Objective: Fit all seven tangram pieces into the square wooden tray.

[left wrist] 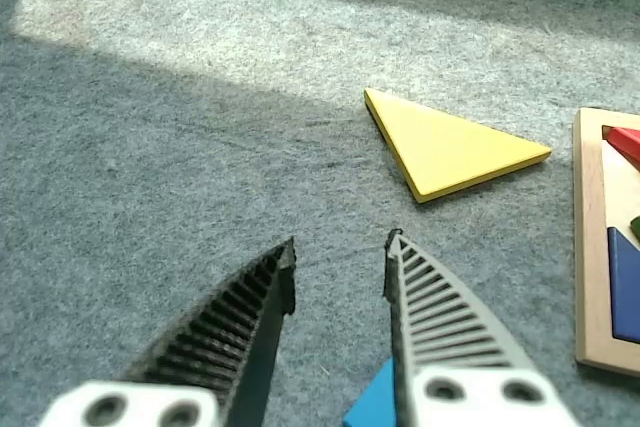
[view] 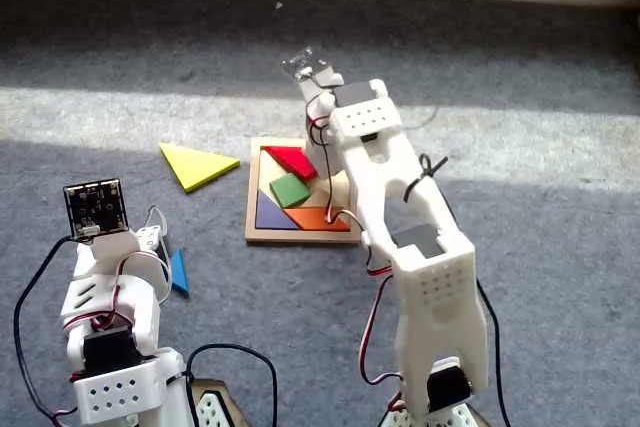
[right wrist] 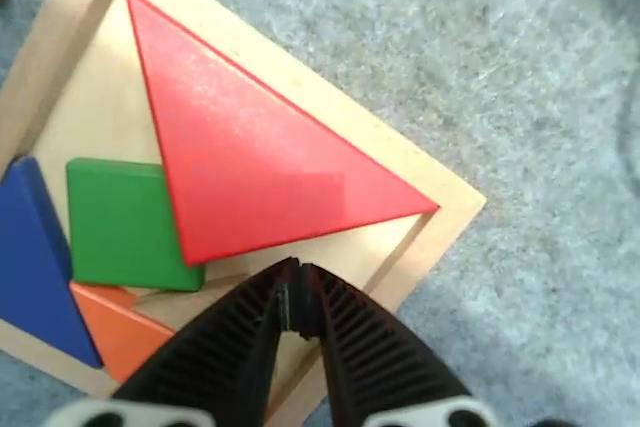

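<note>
The square wooden tray [view: 254, 192] lies mid-floor and holds a red triangle [view: 291, 159], a green square [view: 290, 190], a blue piece [view: 270, 213] and an orange piece [view: 318, 217]. My right gripper [right wrist: 296, 287] is shut with nothing in it, its tips over the bare tray floor [right wrist: 100, 107] right at one edge of the red triangle [right wrist: 250, 167]. A large yellow triangle [view: 198, 165] lies on the carpet left of the tray. My left gripper [left wrist: 340, 244] is open well above the carpet, short of the yellow triangle [left wrist: 450, 152]. A small blue piece [left wrist: 372, 402] lies under its fingers.
Grey carpet surrounds everything, crossed by a sunlit band. The right arm [view: 400, 217] stretches over the tray's right side and hides part of it. The small blue piece [view: 179, 273] sits beside the left arm [view: 110, 297]. The tray's edge [left wrist: 592, 237] is to the right of the yellow triangle.
</note>
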Motion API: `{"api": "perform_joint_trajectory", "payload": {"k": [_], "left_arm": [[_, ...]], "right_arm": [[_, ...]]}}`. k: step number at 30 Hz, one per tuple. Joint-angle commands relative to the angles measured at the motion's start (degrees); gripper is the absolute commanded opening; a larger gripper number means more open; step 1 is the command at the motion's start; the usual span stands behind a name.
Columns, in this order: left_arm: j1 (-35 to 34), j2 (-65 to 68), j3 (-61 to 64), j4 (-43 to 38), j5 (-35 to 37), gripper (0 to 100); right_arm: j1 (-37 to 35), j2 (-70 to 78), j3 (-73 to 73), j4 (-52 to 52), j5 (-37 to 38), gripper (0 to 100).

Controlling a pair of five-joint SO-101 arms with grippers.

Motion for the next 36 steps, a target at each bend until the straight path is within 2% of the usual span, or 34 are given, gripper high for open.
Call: {"api": "perform_joint_trajectory", "payload": {"k": [1, 5, 11, 17, 30, 36], "left_arm": [[0.6, -0.5, -0.7, -0.1, -0.6, 17], [0.6, -0.5, -0.7, -0.1, -0.6, 17], [0.6, -0.5, -0.7, -0.1, -0.6, 17], [0.6, -0.5, -0.7, -0.1, -0.6, 17], [0.6, -0.5, -0.7, -0.1, -0.6, 17], [0.6, -0.5, -0.7, -0.1, -0.6, 17]], "right_arm": [[-0.2, -1.1, -0.5, 0.7, 0.5, 0.5], [-0.5, -1.2, -0.3, 2.8, 0.5, 0.5], [-4.7, -1.4, -0.5, 9.8, 0.5, 0.5], [-6.6, -1.0, -0.4, 10.4, 0.5, 0.5], [1.6, -1.0, -3.8, 11.6, 0.4, 0.5], [2.5, 1.0, -2.2, 6.5, 0.5, 0.5]]}}
